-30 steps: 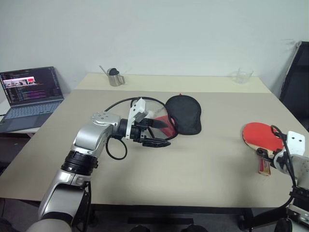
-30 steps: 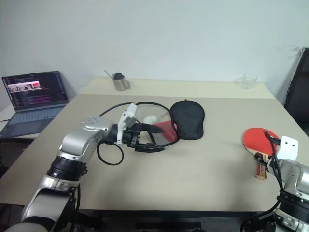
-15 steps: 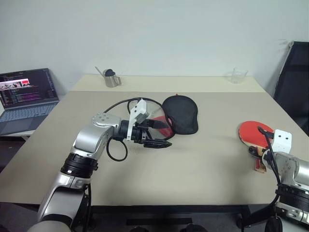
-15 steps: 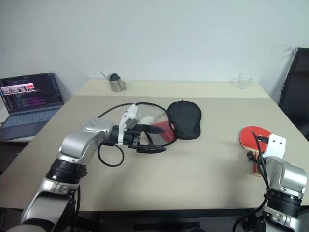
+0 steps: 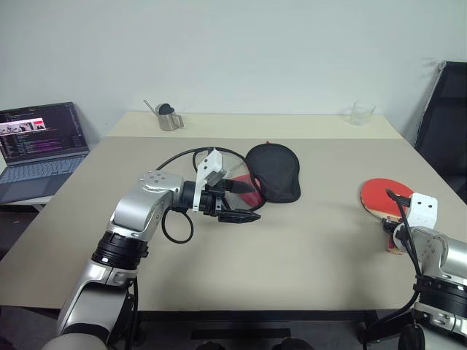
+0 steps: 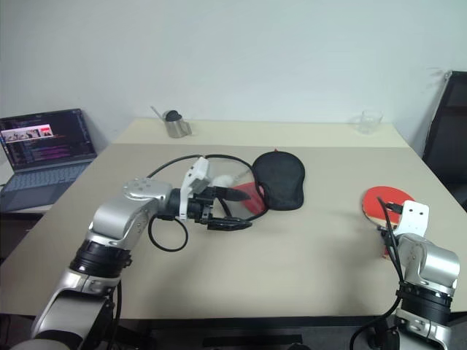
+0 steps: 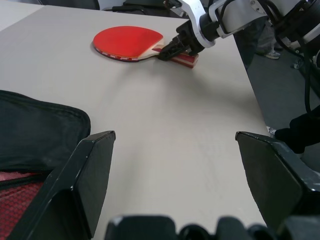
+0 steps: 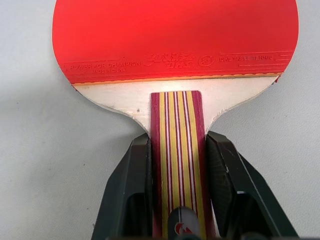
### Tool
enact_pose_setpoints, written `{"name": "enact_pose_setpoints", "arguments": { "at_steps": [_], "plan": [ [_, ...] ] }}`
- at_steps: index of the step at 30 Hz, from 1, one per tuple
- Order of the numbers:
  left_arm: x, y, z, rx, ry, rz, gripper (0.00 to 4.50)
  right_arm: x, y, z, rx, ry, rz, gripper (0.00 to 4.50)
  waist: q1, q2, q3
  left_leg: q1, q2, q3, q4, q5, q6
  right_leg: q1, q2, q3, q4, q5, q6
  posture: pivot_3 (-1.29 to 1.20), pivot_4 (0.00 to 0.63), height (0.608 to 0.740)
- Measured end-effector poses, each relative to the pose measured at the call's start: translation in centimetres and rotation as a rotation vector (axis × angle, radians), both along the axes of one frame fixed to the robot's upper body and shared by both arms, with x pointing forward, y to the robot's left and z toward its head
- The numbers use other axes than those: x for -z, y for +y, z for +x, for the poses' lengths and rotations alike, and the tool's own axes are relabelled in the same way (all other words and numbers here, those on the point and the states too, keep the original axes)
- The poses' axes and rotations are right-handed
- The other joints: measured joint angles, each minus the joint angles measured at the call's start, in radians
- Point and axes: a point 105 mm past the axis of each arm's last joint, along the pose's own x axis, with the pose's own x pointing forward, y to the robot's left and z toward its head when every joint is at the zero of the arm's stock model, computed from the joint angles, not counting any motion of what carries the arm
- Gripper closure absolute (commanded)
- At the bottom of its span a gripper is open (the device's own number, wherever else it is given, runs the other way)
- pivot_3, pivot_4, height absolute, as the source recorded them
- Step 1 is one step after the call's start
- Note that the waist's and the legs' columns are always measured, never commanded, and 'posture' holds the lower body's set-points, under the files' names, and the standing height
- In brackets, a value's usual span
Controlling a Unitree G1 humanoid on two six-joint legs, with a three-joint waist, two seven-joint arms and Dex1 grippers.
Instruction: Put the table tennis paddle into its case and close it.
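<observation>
The table tennis paddle (image 8: pixel 175 40) lies flat, red face up, near the table's right edge (image 5: pixel 381 197). My right gripper (image 8: pixel 177 142) is shut on its striped wooden handle, one black finger pressed against each side; the left wrist view shows the same grip (image 7: pixel 175 49). The case (image 5: pixel 276 171) lies at mid-table, black side up, with a red flap showing at its near left edge. My left gripper (image 5: pixel 254 203) hovers just left of the case, pointing right, open with nothing between its fingers (image 7: pixel 90 170). The case's black fabric (image 7: pixel 35 130) lies beside the left finger.
An open laptop (image 5: pixel 40 138) sits on a side table at far left. A metal cup (image 5: pixel 169 117) and a clear glass (image 5: pixel 360 113) stand on the rear table. A black chair (image 5: pixel 445 124) stands beyond the right edge. Bare tabletop (image 5: pixel 321 233) separates case and paddle.
The head camera has shifted. My right hand has edged in over the paddle's handle, which is now mostly covered by the wrist. The left arm and the case have stayed put.
</observation>
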Motion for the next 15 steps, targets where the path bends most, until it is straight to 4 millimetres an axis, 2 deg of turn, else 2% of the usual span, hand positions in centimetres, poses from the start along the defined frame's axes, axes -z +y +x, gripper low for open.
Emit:
{"name": "enact_pose_setpoints", "arguments": {
  "at_steps": [4,7,15],
  "plan": [
    [0.1,0.0,0.1,-0.003,0.002,-0.003,0.27,-0.3,0.2,0.1,-0.001,-0.002,0.006,3.4,0.0,0.001,0.0,0.0,0.0,0.0,0.0,0.0,0.0,0.0,0.0,0.0,0.0,0.0,0.0,0.0,0.15,0.74],
    [0.1,0.1,0.2,-0.006,0.001,-0.005,0.27,-1.6,0.7,0.6,-0.012,-0.029,0.015,3.4,0.0,0.002,0.001,0.0,0.0,0.001,-0.001,0.0,0.0,-0.002,0.0,0.0,0.0,0.0,0.0,0.0,0.15,0.74],
    [0.2,1.3,1.1,-0.056,0.0,0.007,0.27,-9.7,5.2,3.9,-0.148,-0.254,0.002,3.4,0.001,0.003,0.002,-0.001,0.0,0.001,-0.006,0.0,0.0,-0.004,0.001,0.0,-0.001,-0.002,-0.002,0.0,0.15,0.74]
  ]
}}
